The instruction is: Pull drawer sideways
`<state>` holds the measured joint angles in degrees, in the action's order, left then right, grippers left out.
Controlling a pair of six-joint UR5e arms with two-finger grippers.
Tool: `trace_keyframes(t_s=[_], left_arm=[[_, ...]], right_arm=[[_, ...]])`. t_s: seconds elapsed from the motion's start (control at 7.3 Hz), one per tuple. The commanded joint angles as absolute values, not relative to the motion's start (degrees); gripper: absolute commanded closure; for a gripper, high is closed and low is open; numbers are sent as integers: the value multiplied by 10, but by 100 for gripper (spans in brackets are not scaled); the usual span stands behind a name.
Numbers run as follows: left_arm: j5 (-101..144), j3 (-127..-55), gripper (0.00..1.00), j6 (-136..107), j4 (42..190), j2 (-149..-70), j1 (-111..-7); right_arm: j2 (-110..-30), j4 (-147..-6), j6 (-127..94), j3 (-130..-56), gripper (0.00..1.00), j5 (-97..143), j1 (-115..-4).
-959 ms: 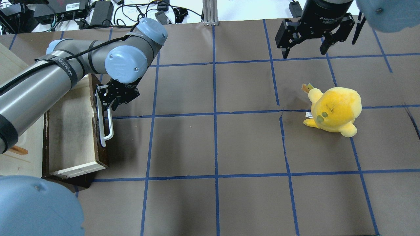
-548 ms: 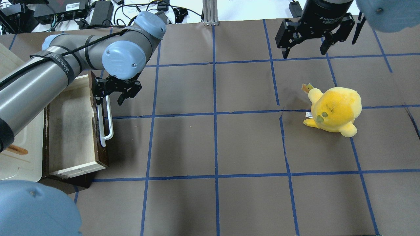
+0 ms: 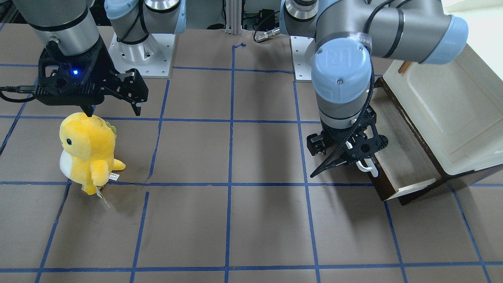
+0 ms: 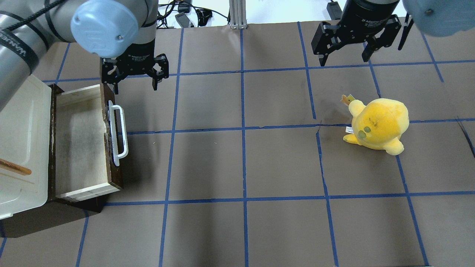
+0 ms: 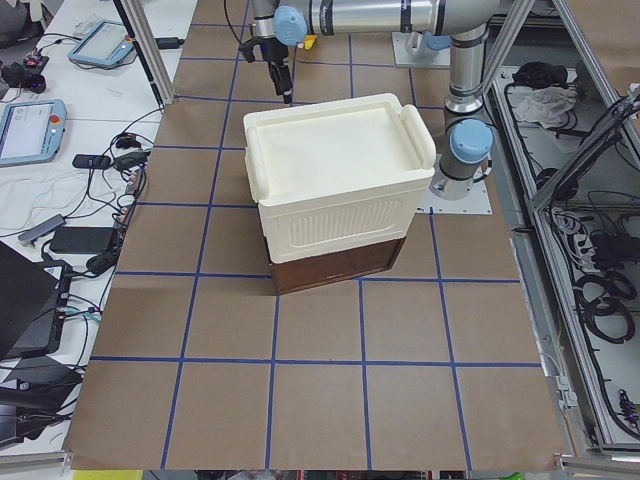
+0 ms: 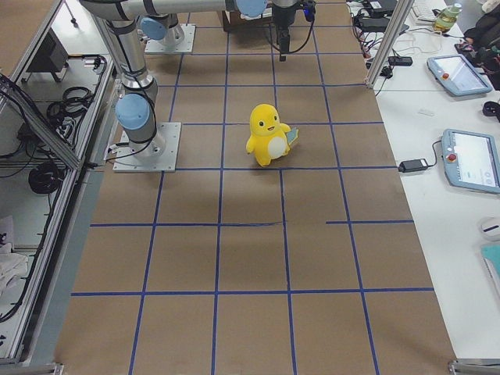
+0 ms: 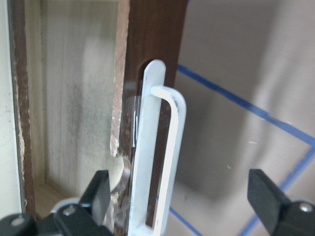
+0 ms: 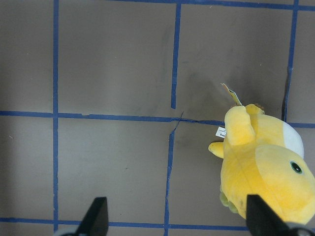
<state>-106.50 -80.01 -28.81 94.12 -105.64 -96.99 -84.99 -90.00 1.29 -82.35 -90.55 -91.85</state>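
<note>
While my left gripper (image 4: 135,87) hangs with jaws apart and empty, just off the far end of the white handle (image 4: 125,137), the drawer (image 4: 78,141) stands drawn out sideways from under the cream box (image 4: 22,137), its pale tray exposed. I judge the pull done; only backing clear seems left. My right gripper (image 4: 344,61), also spread wide, hovers well apart, near the yellow plush toy (image 4: 378,124).

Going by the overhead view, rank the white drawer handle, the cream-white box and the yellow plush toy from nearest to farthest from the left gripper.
Measured from the left gripper, which hangs open at the table's far left:
1. drawer handle: just below the gripper in this view, on the drawer front.
2. cream-white box: at the left edge, beyond the open drawer.
3. yellow plush toy: far across on the right side.
</note>
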Motion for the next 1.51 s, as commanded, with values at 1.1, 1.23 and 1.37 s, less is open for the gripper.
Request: trace_keyframes(t_s=[1.1, 1.23, 1.37], left_arm=[[-912, -868, 0, 40, 887, -919, -873], [-894, -874, 0, 17, 887, -915, -873], [-897, -875, 0, 18, 888, -911, -873]], right_arm=[[-850, -900, 12, -824, 0, -905, -918], [-850, -900, 12, -824, 0, -905, -918], [-850, -900, 13, -824, 0, -905, -918]])
